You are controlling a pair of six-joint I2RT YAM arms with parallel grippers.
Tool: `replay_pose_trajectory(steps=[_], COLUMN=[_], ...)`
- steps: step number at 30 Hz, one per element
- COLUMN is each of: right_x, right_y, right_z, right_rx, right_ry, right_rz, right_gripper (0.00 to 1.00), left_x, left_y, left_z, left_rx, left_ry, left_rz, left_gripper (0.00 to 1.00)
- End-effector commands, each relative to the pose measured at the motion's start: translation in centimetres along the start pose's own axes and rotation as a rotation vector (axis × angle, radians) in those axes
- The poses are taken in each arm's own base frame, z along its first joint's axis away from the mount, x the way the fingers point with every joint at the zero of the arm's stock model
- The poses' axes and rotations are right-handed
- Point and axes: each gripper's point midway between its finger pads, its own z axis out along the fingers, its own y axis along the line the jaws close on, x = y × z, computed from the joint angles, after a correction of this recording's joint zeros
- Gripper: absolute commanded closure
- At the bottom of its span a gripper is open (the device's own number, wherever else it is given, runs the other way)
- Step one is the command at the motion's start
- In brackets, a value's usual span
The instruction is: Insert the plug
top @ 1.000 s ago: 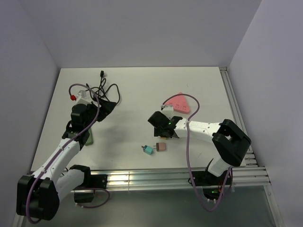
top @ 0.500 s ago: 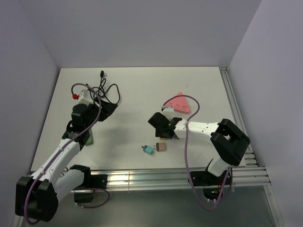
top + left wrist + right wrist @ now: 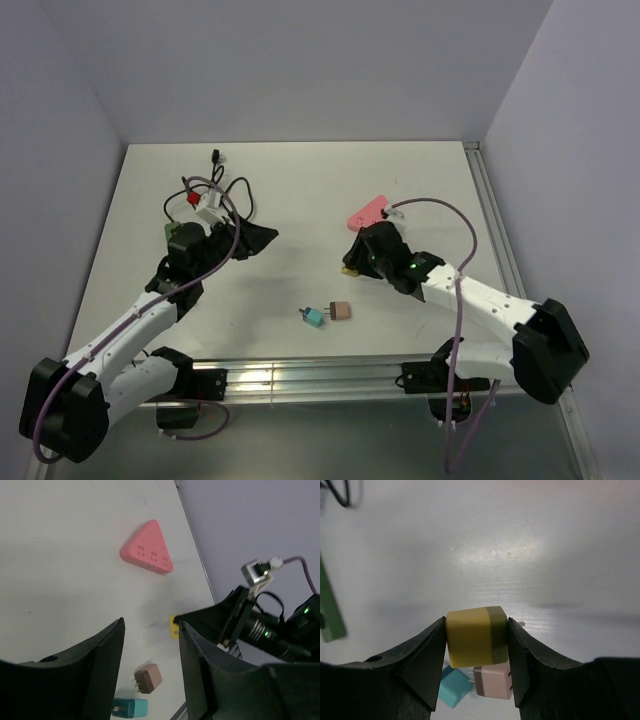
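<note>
I count three plugs. One, the yellow plug (image 3: 476, 642), is pinched between my right jaws, both its sides pressed against them. The other two, a teal plug (image 3: 314, 316) and a pinkish plug (image 3: 341, 310), lie just beside each other on the tabletop (image 3: 300, 180), between my two arms. There are two socket blocks, a green one and a pink triangular one, the pink one lying flat farther back, apart from the yellow plug. My left jaws stand parted with nothing between them. One tangle of black cable (image 3: 228, 192) lies at the back left. The green socket block (image 3: 329, 611) shows at the left edge of my right wrist view.
</note>
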Motion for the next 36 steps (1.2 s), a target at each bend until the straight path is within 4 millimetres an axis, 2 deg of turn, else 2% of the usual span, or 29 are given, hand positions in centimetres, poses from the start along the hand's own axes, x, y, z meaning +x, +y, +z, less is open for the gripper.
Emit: replay_pose_trajectory(steps=[1, 2, 3, 5, 9, 11, 12, 15, 20, 21, 23, 24, 30, 36], right_x=[-3.7, -4.3, -5.2, -6.5, -8.0, -8.4, -8.5, -8.4, -8.1, -8.1, -8.1, -8.2, -8.5, -8.3], right_y=[2.4, 2.4, 2.7, 2.8, 2.9, 2.8, 3.2, 3.7, 3.7, 3.7, 3.7, 3.7, 3.9, 3.7], right_z=[-2.3, -2.8, -3.8, -5.1, -7.1, -7.7, -8.3, -8.9, -8.9, -8.9, -9.0, -9.1, -9.9, -9.7], right_rx=[-0.170, -0.183, -0.211, -0.250, -0.308, -0.319, -0.348, -0.394, -0.407, -0.405, -0.413, -0.413, -0.435, -0.435], right_ry=[-0.078, -0.094, -0.121, -0.154, -0.192, -0.205, -0.208, -0.194, -0.172, -0.169, -0.165, -0.164, -0.179, -0.179], right_rz=[0.121, 0.139, 0.167, 0.211, 0.302, 0.363, 0.399, 0.468, 0.566, 0.592, 0.613, 0.630, 0.639, 0.633], right_gripper=[1.00, 1.00, 1.00, 1.00, 1.00, 1.00, 1.00, 1.00, 1.00, 1.00, 1.00, 1.00, 1.00, 1.00], left_x=[0.7, 0.9, 2.1, 3.1, 4.5, 5.0, 5.3, 6.0, 6.9, 7.7, 7.9, 8.3, 8.9, 9.2], left_y=[-3.5, -4.5, -5.5, -7.5, -10.1, -10.8, -11.8, -13.1, -15.0, -15.0, -15.7, -15.4, -15.2, -15.1], left_z=[1.0, 1.2, 1.5, 1.6, 1.7, 1.8, 1.7, 2.2, 3.0, 3.5, 3.9, 4.4, 5.6, 5.8], left_rx=[0.124, 0.144, 0.172, 0.222, 0.278, 0.284, 0.305, 0.317, 0.350, 0.347, 0.354, 0.343, 0.325, 0.324], left_ry=[0.009, 0.013, 0.041, 0.040, 0.002, -0.020, -0.040, -0.082, -0.130, -0.113, -0.110, -0.097, -0.087, -0.079], left_rz=[0.091, 0.111, 0.141, 0.184, 0.259, 0.286, 0.315, 0.363, 0.430, 0.440, 0.452, 0.456, 0.469, 0.462], left_gripper=[0.46, 0.46, 0.45, 0.44, 0.39, 0.35, 0.32, 0.31, 0.30, 0.29, 0.29, 0.30, 0.30, 0.30])
